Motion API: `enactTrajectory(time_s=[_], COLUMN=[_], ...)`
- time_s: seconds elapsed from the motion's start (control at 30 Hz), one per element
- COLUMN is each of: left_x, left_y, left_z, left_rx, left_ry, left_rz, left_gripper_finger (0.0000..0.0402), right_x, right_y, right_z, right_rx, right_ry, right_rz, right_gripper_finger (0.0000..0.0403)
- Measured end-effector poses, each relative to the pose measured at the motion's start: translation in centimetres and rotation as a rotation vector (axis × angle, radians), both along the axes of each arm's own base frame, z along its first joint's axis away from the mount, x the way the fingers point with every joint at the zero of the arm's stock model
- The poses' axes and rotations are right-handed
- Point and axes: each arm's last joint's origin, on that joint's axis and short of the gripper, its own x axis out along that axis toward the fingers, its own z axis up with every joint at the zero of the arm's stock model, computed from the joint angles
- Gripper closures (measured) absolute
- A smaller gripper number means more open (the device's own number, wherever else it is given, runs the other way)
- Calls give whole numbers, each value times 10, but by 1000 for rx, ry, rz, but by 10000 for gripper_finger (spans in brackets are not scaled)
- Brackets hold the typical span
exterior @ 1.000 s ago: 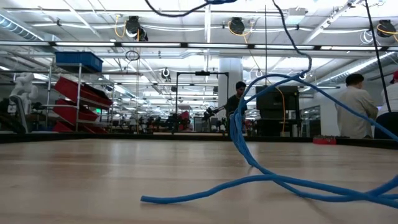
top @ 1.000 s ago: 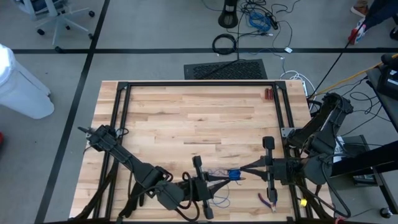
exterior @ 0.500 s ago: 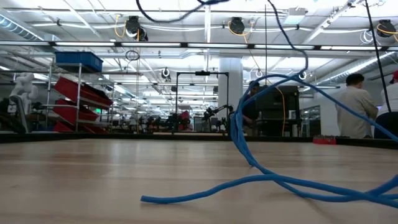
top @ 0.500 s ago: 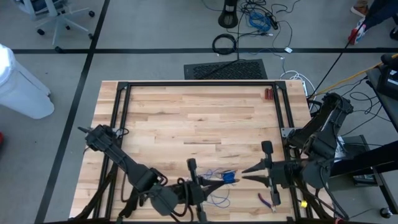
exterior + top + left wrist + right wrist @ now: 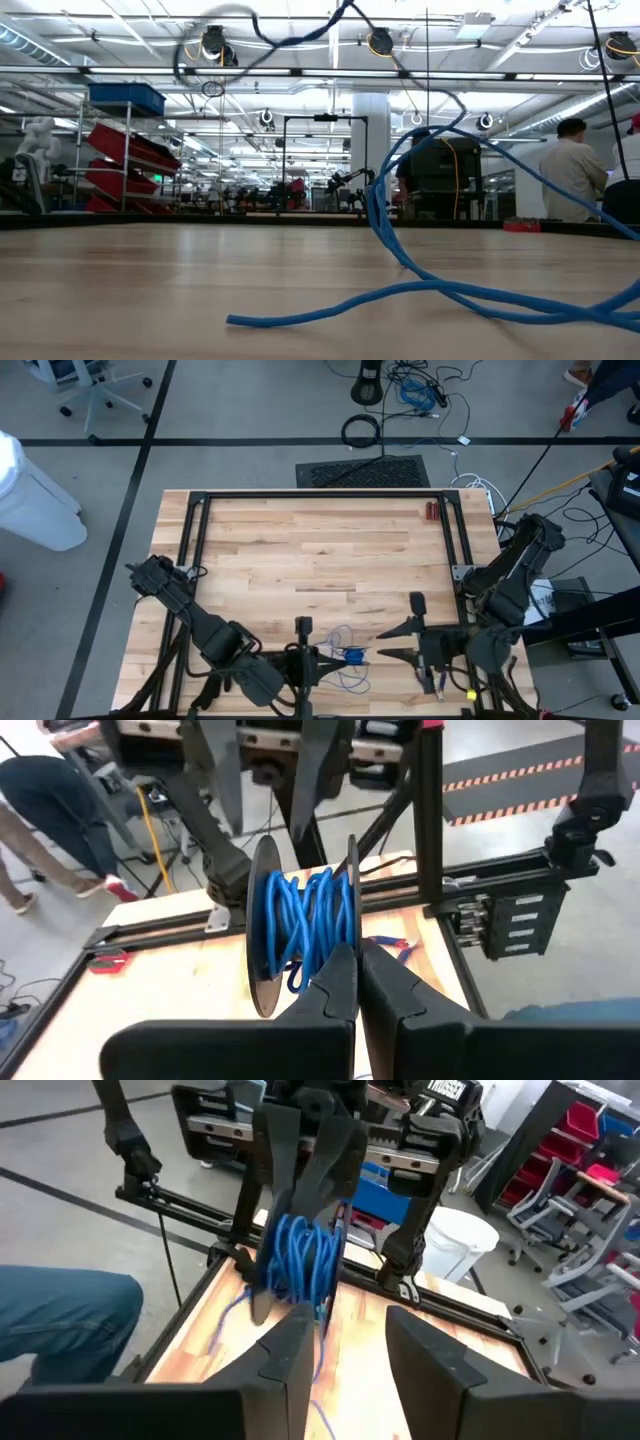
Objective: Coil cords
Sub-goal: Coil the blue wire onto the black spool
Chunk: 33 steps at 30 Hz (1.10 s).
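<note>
Near edge of the worktop (image 5: 300,550), abt 6 o'clock in the high view: left tool (image 5: 330,656) sits just left of centre, tips pointing to 3 o'clock. Its fingers (image 5: 340,985) are pressed together w/ no gap, clamped on the rim of the spool (image 5: 305,925) that carries the cord (image 5: 345,660) (blue windings between two dark discs, seen edge-on from the left wrist). Spool is lifted off the wood, held between the two tools.

Right tool (image 5: 395,642) is at abt 5 o'clock, facing the left one, tips pointing to 9 o'clock. Its fingers (image 5: 290,1350) stand apart w/ a clear gap, nothing betw. them; the spool hangs just ahead of them, not touched as far as I can tell. Loose blue cord trails from the spool down onto the wood, looping toward 6 o'clock.

In the low view a strand of the cord (image 5: 420,295) lies across the worktop and rises in an arc at centre-right; darker cord swings overhead.

Red-handled pliers (image 5: 432,682) lie nr the right tool, at abt 5 o'clock. Small red item (image 5: 432,511) sits at the far right corner, abt 1 o'clock.

Beyond the worktop: black mat (image 5: 362,472) and black cable ring (image 5: 361,430) on the floor at 12 o'clock. Person in a pale top (image 5: 572,170) stands in the room behind.
</note>
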Motion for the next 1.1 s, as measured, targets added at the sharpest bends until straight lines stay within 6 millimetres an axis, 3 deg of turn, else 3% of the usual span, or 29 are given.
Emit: enactTrajectory(time_s=[0.13, 0.73, 0.83, 1.0, 1.1], left_x=[4, 5, 5, 5, 5], left_y=[6, 7, 7, 8, 8], left_z=[0, 1, 1, 1, 1], left_rx=[-3, -56, -52, -49, -45], left_ry=[6, -15, -18, -20, -22], left_rz=[4, 52, 63, 70, 75], left_gripper_finger=[400, 395, 395, 394, 394], right_x=[8, 27, 28, 30, 30], right_y=[-2, -18, -19, -20, -20], right_z=[0, -4, -4, -4, -4], right_rx=[20, 73, 88, 95, 97], right_ry=[9, 16, 18, 26, 27], right_rz=[48, -50, -54, -34, -28], right_gripper_finger=[289, 292, 317, 392, 395])
